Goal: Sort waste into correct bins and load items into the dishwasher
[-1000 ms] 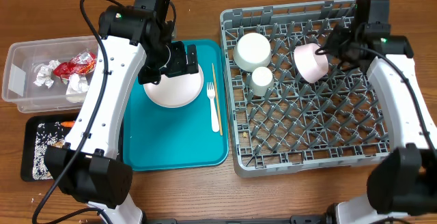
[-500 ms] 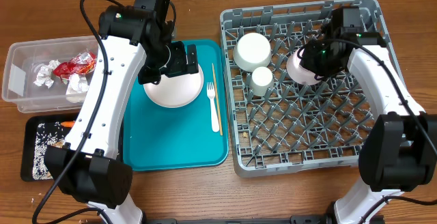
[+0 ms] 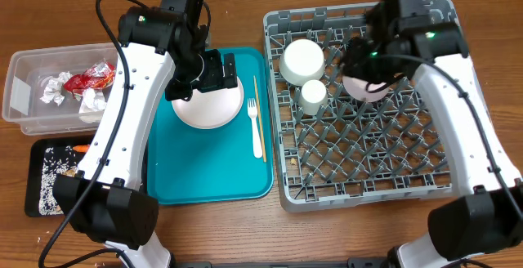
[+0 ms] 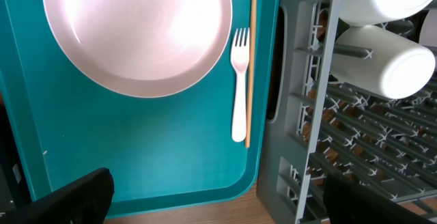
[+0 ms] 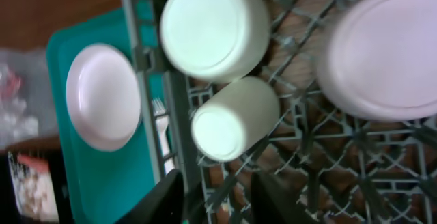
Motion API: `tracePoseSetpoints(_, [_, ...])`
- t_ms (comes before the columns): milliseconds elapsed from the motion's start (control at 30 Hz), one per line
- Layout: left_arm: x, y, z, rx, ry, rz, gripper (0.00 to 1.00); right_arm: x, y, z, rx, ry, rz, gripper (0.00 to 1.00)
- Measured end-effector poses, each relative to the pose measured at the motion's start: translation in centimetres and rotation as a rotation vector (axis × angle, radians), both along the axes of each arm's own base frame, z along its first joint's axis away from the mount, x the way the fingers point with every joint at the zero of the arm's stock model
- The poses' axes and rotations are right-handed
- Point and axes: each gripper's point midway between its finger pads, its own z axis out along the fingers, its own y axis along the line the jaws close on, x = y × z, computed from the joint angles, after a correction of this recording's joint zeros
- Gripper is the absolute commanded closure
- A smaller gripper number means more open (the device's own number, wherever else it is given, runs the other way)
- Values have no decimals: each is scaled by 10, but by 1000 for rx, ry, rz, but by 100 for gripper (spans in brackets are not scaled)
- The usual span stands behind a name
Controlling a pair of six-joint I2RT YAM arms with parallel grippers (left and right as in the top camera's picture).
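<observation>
1. Dish rack (image 3: 376,149), grey lattice, at 3 o'clock on the table.
2. Teal tray (image 3: 208,166), centre, just beside the rack's 9 o'clock wall.
3. Clear tub (image 3: 24,68), 10 o'clock. Holds crumpled napkins (image 3: 55,88) and a red wrapper (image 3: 94,76).
4. Black tray (image 3: 31,178), 8 o'clock. Holds rice scraps (image 3: 53,166), with a carrot (image 3: 80,148) at its 1 o'clock corner.
5. Pink plate (image 4: 136,33), right way up on the teal tray's 12 o'clock half.
6. White bowl (image 3: 301,60), upturned at 10 o'clock in the rack.
7. Pink bowl (image 5: 382,53), base up in the rack just toward 12 o'clock of centre, partly under the right arm.
8. White cup (image 3: 312,95), upturned in the rack, just beside the white bowl at its 5 o'clock.
9. Fork (image 4: 238,80) and chopstick (image 4: 250,60), side by side at 3 o'clock of the plate, lying along the 12–6 line.
10. Left gripper (image 4: 215,183), above the teal tray: jaws spread wide, grasping nothing.
11. Right gripper (image 5: 218,190), above the rack near the cup: jaws parted, nothing between them.
</observation>
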Motion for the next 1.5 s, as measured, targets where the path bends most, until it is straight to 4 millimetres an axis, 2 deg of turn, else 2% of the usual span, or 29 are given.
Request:
tracePoseSetpoints(200, [3,-1,1,-3,-12,0,0,-26,35,-5,4,62,100,60])
tracePoseSetpoints(367, [13,3,2,28,-62,-7,0,-50,52,-12,-36,122,161,60])
tracePoseSetpoints(467, [17,20,0,121,-80,19,0,-57,49,-15,-69,146,163,59])
tracePoseSetpoints(567, [21,37,-1,191,-95,49,0,-63,42,-18,-99,175,153,46])
tracePoseSetpoints(633, [26,49,-4,220,-105,76,0,-66,39,-19,-111,189,151,41])
tracePoseSetpoints(733, [32,67,-18,243,-98,122,11,-67,38,-20,-120,191,151,39])
tracePoseSetpoints(800, [37,75,-31,238,-98,149,23,-67,37,-20,-121,192,151,39])
tracePoseSetpoints(900, [36,84,-58,241,-74,175,31,-67,37,-20,-122,192,151,39])
tracePoseSetpoints(1033, [28,86,-99,245,-37,181,31,-67,37,-20,-124,190,150,39])
tracePoseSetpoints(1100, [30,86,-111,242,-49,185,29,-68,36,-20,-130,195,150,39])
tracePoseSetpoints(1200, [29,86,-128,239,-58,190,24,-67,35,-21,-136,193,147,39])
tracePoseSetpoints(1367, [26,86,-152,236,-67,197,24,-67,33,-21,-143,191,145,39])
tracePoseSetpoints(1500, [26,86,-163,232,-82,205,25,-67,33,-21,-144,191,145,39])
